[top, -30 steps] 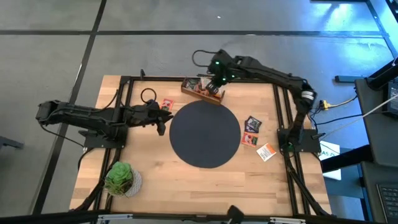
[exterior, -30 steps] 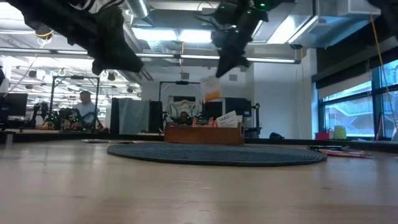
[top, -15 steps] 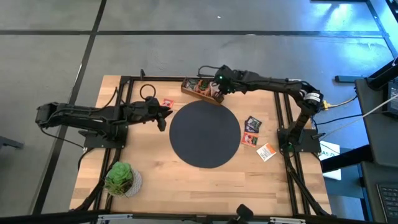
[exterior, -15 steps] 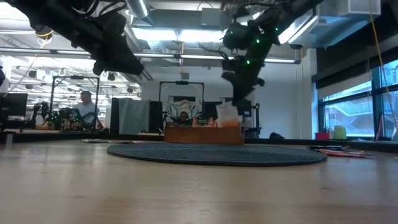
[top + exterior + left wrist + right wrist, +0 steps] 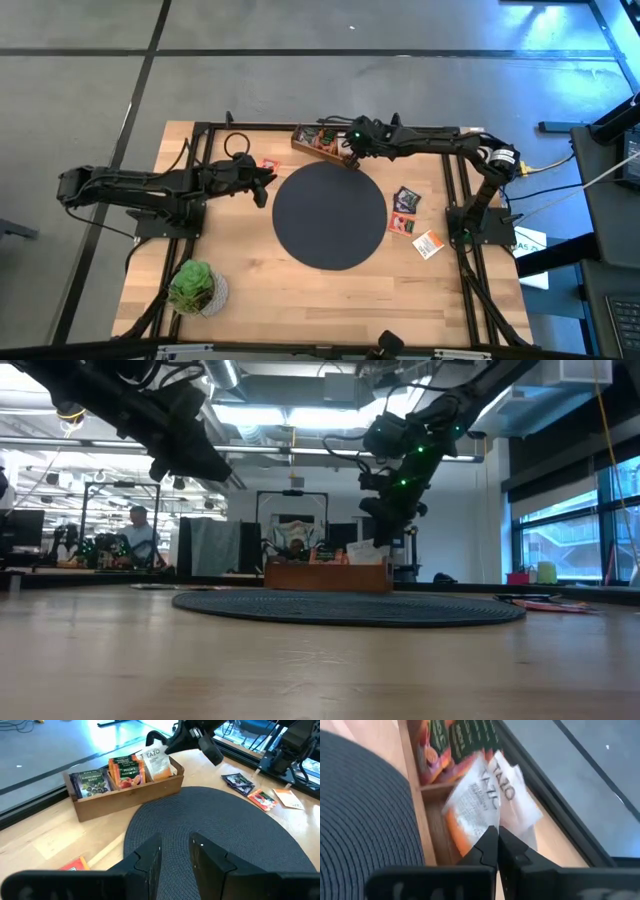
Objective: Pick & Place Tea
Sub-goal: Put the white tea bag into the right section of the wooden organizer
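My right gripper (image 5: pixel 349 152) (image 5: pixel 497 839) is at the right end of the wooden box (image 5: pixel 325 143), shut on a white-and-orange tea packet (image 5: pixel 477 805) (image 5: pixel 157 762). That packet stands in the box beside several other upright packets (image 5: pixel 117 772). My left gripper (image 5: pixel 262 185) (image 5: pixel 175 852) hangs open and empty above the table, left of the black round mat (image 5: pixel 328 215). An orange packet (image 5: pixel 268 167) lies flat on the table near it. Right of the mat lie a dark packet (image 5: pixel 405 199), a red one (image 5: pixel 401 225) and an orange-white one (image 5: pixel 428 243). My right gripper pinches the white-and-orange packet at its upper edge (image 5: pixel 491 822), only at the fingertips. The fingers slant down from above and the table's right. The packet leans tilted below them, with its lower part inside the box's right end (image 5: pixel 366 555).
A potted green plant (image 5: pixel 195 285) stands at the near left corner. A black cable loop (image 5: pixel 238 152) lies by the far left frame. Black frame rails run along the table's sides (image 5: pixel 450 180). Bare wood shows near the mat's near edge (image 5: pixel 330 300).
My right gripper has come down from above the box toward its right end, the arm stretching out lower over the table. The white-and-orange packet, hanging clear in the air before, now sits with its lower part inside the box.
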